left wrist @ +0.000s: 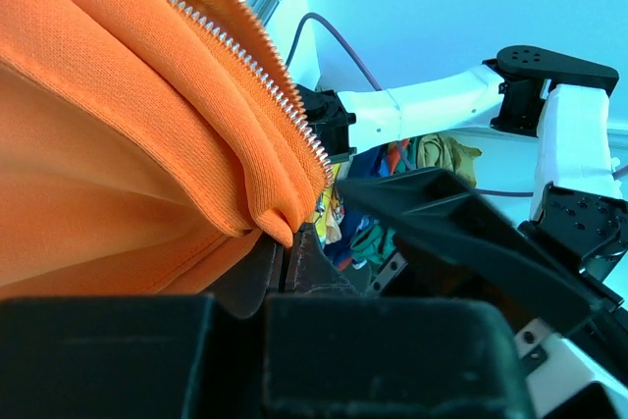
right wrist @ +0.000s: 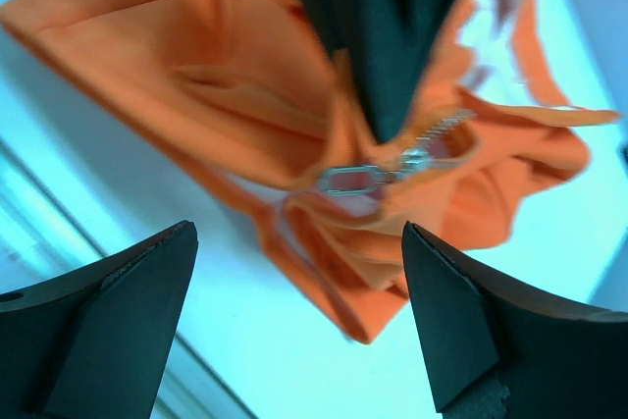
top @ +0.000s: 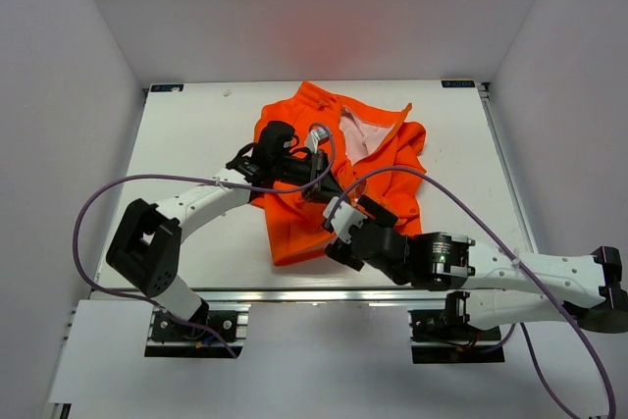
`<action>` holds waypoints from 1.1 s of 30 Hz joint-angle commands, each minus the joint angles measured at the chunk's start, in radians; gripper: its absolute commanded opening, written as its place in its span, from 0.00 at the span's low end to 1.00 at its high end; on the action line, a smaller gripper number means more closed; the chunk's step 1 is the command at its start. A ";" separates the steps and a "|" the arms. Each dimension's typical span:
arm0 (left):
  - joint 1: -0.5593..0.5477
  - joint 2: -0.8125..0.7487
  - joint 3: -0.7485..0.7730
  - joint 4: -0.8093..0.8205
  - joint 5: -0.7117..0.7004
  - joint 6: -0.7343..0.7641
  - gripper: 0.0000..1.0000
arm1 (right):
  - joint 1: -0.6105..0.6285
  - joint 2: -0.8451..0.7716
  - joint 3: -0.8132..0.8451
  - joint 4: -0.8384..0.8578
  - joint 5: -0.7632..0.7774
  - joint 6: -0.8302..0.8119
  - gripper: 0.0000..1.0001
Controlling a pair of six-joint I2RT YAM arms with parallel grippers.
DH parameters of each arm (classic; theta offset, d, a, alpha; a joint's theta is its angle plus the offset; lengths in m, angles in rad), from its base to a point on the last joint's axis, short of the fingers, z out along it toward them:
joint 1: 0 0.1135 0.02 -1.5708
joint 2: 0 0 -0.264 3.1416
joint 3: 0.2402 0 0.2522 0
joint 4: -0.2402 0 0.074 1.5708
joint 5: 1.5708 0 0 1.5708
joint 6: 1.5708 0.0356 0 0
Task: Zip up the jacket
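Note:
The orange jacket (top: 324, 159) lies crumpled on the white table, its pale lining showing near the collar. My left gripper (top: 322, 186) is shut on the jacket's front edge and holds it lifted. In the left wrist view the gripper (left wrist: 284, 260) pinches the orange hem just below the silver zipper teeth (left wrist: 265, 85). My right gripper (top: 337, 228) is open and empty, just in front of the held edge. In the right wrist view the right gripper (right wrist: 299, 287) hovers above the table, with the jacket (right wrist: 226, 76) and its silver zipper pull (right wrist: 351, 180) a short way beyond the fingertips.
The white table (top: 196, 144) is boxed in by grey walls at the back and both sides. A metal rail (top: 294, 293) runs along the near edge. Purple cables loop over both arms. The left gripper's black fingers (right wrist: 383, 36) hang in the right wrist view.

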 commanded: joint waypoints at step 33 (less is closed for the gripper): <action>0.000 -0.063 -0.045 0.050 0.051 -0.023 0.00 | -0.017 0.114 -0.021 0.144 0.207 -0.031 0.55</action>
